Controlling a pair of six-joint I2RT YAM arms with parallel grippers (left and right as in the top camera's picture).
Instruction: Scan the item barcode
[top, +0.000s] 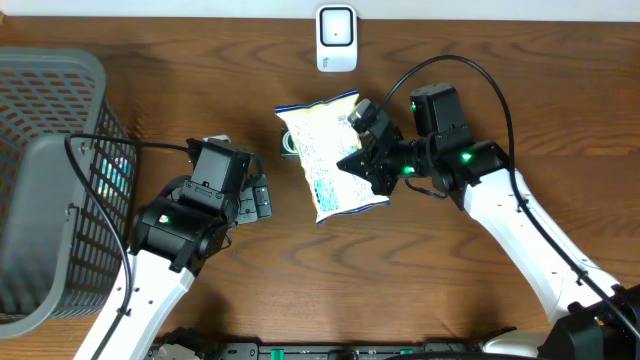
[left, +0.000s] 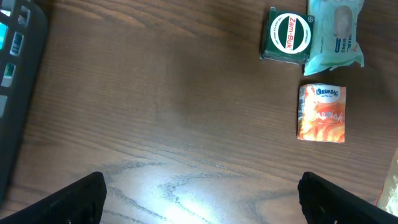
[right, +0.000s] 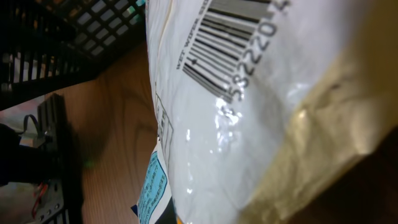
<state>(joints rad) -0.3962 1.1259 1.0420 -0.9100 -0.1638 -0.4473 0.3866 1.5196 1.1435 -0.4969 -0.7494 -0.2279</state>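
Clearly clenched on the snack bag (top: 322, 150): right gripper (top: 355, 162), pinching the bag's right-hand edge about midway along. Bag at mid-table, long axis running from the robot's side toward the far edge, slightly skewed; lifted clear or resting on the wood, hard to say from above. Outward from that pinch, beyond the bag's far end and close to the table's far edge: the scanner (top: 336, 38), apart from the bag, not touching. Barcode (right: 233, 46) plain in the right wrist view, printed near one end of the white panel (which way that panel faces relative to the scanner's window, not clear). Probably a matter of carrying the bag farther out and turning that panel toward the scanner. Right arm reaching in from the right side, elbow bent, wrist angled leftward, much the nearer to the scanner. Left gripper (top: 254, 196) spread wide and holding nothing, raised beside the basket (top: 60, 70), left of the bag.
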